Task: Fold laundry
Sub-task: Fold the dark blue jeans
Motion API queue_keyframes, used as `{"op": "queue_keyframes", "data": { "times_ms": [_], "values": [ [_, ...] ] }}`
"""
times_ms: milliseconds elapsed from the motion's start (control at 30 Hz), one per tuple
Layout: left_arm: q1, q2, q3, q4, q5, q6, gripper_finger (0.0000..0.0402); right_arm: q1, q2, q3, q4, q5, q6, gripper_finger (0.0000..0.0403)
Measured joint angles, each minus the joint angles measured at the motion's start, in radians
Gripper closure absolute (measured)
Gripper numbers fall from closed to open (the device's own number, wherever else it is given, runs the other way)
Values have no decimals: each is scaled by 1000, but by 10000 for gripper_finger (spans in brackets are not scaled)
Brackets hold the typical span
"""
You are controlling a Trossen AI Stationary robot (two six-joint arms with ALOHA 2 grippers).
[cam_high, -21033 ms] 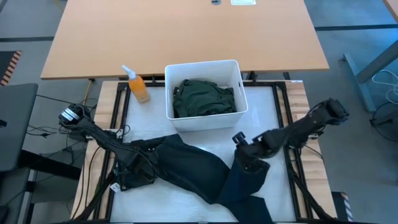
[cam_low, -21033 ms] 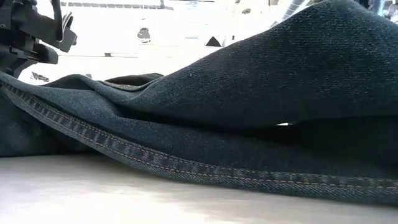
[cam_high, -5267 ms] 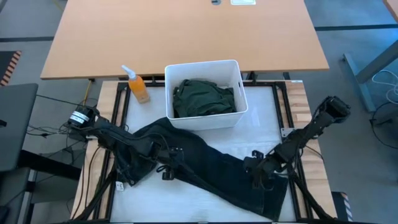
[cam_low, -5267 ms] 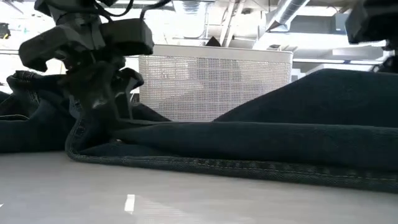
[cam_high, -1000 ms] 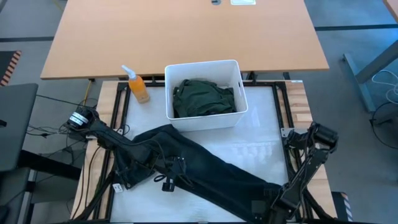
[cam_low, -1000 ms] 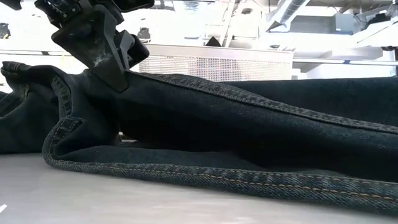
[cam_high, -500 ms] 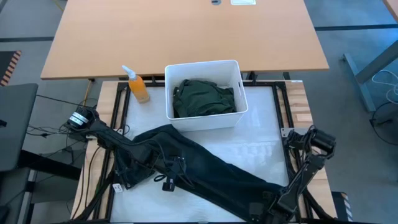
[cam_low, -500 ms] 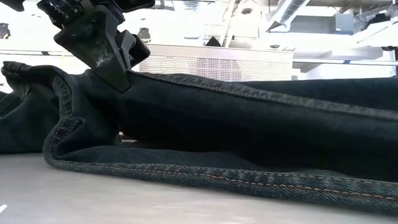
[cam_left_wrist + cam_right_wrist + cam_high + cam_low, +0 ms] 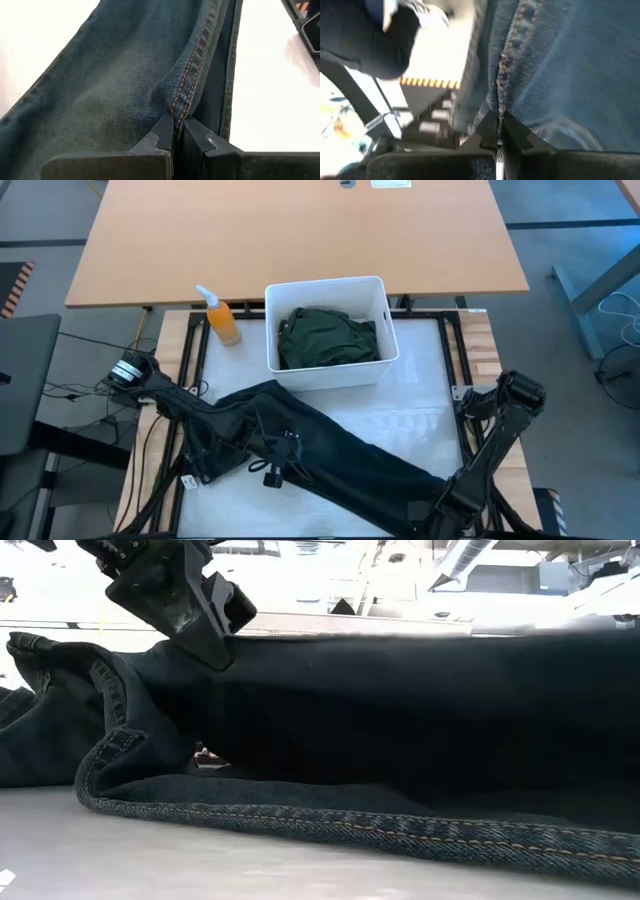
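Long dark trousers (image 9: 340, 450) lie slantwise across the white mat, from the left middle to the near right. My left gripper (image 9: 283, 452) is shut on them near their left part, and it also shows in the low view (image 9: 190, 600). My right gripper (image 9: 440, 502) is shut on their near-right end. Between the two holds the cloth (image 9: 400, 730) stands raised. Its lower folded edge (image 9: 300, 815) rests on the table. A dark green garment (image 9: 328, 335) lies bunched in the white bin (image 9: 372, 370). My left gripper (image 9: 178, 122) pinches a stitched seam of the trousers (image 9: 180, 106) between its two fingers, as a raised fold. The fingers slant down from above. The cloth is lifted at the hold and falls away to the table on both sides. My right gripper (image 9: 499, 117) pinches a stitched seam (image 9: 502, 97) at the trousers' near-right end between its two fingers, pointing steeply down. The cloth there is lifted off the table and runs toward the left gripper.
The white bin stands at the mat's far middle. An orange spray bottle (image 9: 222, 320) stands left of it. A wooden desk (image 9: 300, 240) lies beyond the table. Bare white mat (image 9: 420, 420) shows right of the trousers and along the near edge (image 9: 150, 860).
My right gripper has moved toward the near edge and shut on the trousers' near-right end. In the low view the cloth's top edge has come up from a slope to a high, nearly level line, while the lower hem stays on the table. My left gripper has moved to the right.
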Motion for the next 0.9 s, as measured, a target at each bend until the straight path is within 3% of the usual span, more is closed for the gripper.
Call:
{"op": "queue_keyframes", "data": {
  "times_ms": [167,333,567,767,900],
  "values": [
    [-1,0,0,64,35,-6,401,22,-11,115,-236,-96,-7,380],
    [-25,54,2,128,84,-26,401,55,8,122,-134,-108,20,380],
    [-27,194,2,159,153,-89,401,62,141,119,-27,-163,13,378],
    [-27,213,2,132,176,-94,397,58,222,120,34,-210,4,352],
    [-27,196,2,79,216,-94,363,53,267,120,36,-218,0,349]
  ]
}}
